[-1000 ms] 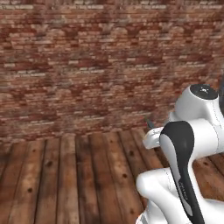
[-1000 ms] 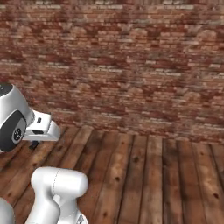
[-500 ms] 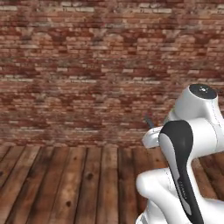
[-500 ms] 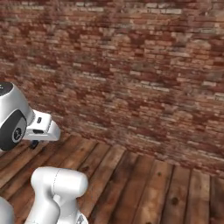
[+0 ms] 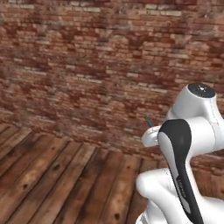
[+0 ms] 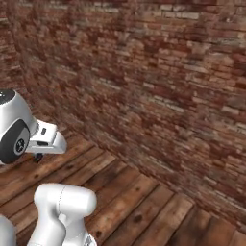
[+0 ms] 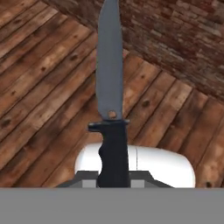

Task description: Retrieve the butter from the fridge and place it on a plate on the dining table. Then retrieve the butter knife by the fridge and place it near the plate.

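- Left base view: the white arm [image 5: 188, 144] rose at the lower right before a red brick wall [image 5: 96, 65]; a wooden plank floor [image 5: 57, 179] ran below. A thin dark tip of the butter knife [image 5: 149, 121] stuck up beside the arm.
- Right base view: the same wall and floor appeared at a slant, the wall receding to the left; the gripper [image 6: 38, 156] hung low at the left, its fingers mostly hidden.
- Hand view: the gripper was clamped on the butter knife's black handle, grey blade pointing away over the planks.
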### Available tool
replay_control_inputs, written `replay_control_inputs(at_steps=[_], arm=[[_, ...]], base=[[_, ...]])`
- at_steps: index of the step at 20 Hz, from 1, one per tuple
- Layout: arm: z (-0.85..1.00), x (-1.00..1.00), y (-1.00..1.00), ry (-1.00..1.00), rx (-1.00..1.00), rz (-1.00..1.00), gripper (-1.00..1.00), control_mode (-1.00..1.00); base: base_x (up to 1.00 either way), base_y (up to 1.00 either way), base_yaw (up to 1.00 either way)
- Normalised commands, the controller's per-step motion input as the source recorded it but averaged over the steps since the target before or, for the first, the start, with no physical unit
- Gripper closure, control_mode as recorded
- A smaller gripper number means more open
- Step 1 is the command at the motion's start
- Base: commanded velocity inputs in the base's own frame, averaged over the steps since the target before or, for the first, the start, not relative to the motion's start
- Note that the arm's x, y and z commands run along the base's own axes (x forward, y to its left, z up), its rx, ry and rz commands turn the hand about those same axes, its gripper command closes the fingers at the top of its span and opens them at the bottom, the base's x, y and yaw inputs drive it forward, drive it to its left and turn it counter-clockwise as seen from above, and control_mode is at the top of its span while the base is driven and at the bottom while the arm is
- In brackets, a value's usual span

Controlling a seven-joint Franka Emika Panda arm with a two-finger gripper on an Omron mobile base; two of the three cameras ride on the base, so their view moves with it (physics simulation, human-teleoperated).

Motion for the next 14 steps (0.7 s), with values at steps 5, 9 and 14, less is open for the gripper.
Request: replay_control_inputs(at_steps=[5,9,14], arm=[[0.00,0.00,0.00,0.00,0.00,0.00,1.00,1.00],[0.00,0.00,0.00,0.00,0.00,0.00,1.00,1.00],[0.00,0.00,0.00,0.00,0.00,0.00,1.00,1.00]], base=[[0.49,0.31,0.69],[0.44,0.12,0.75],[0.36,-0.02,0.81]])
